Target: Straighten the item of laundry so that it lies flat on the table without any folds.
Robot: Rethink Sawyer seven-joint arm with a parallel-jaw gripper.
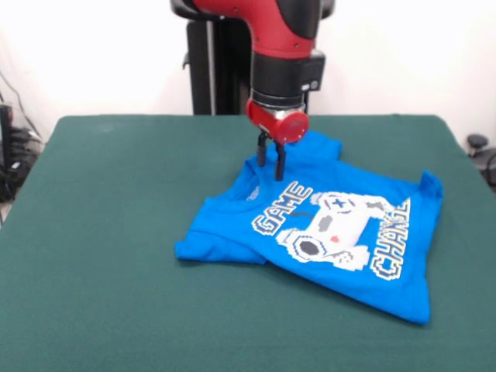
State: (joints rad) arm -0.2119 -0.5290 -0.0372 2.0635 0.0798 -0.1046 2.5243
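The arm (pixel 283 46) hangs vertical, its gripper (pixel 272 164) at the T-shirt's (pixel 325 232) 11 o'clock edge by the collar. Fingers sit fully open; nothing is grasped. The shirt lies creased on the table (pixel 93 232).

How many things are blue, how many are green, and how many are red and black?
Blue: 1, the T-shirt
Green: 1, the table
Red and black: 1, the arm with its pincer
Total: 3
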